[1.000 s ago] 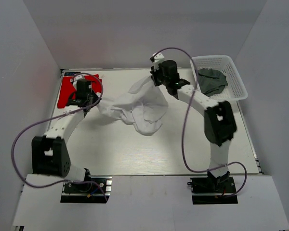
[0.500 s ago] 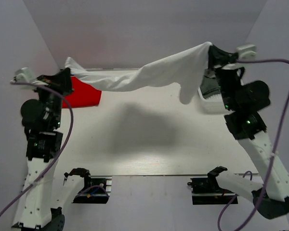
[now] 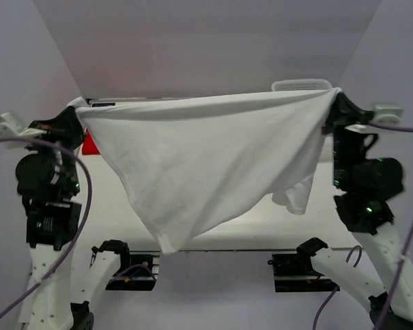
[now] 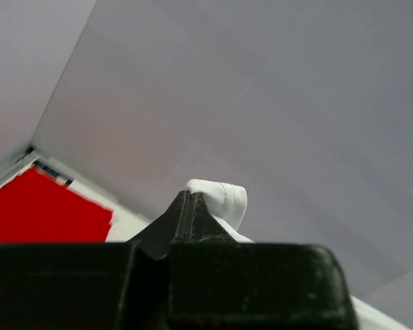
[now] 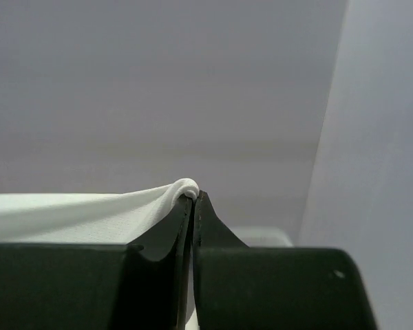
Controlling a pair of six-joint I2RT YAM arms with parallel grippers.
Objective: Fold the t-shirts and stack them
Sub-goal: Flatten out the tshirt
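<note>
The left gripper is closed tight, its two black fingers pressed together on a small rolled fold of white cloth that pokes up just above the tips. The right gripper is closed the same way, with a white hem nipped between its fingertips and the cloth running off to the left.

In the overhead view both arms are raised high, one at each side of the scene. The white t-shirt is stretched between them. Its top edge runs nearly level and taut from the left grip to the right grip, well above the table. Below that edge the cloth hangs as a broad sheet that narrows to a point low and left of centre, towards the near edge. A smaller flap dangles on the right side, beside the right arm.

The sheet hides most of the table behind it. A sliver of the red t-shirt shows at the far left, lying flat on the table just beyond the left arm. At the far right, only the top rim of the white basket shows above the stretched edge. Purple cables loop along both arms. Plain pale walls enclose the far side, left and right.
</note>
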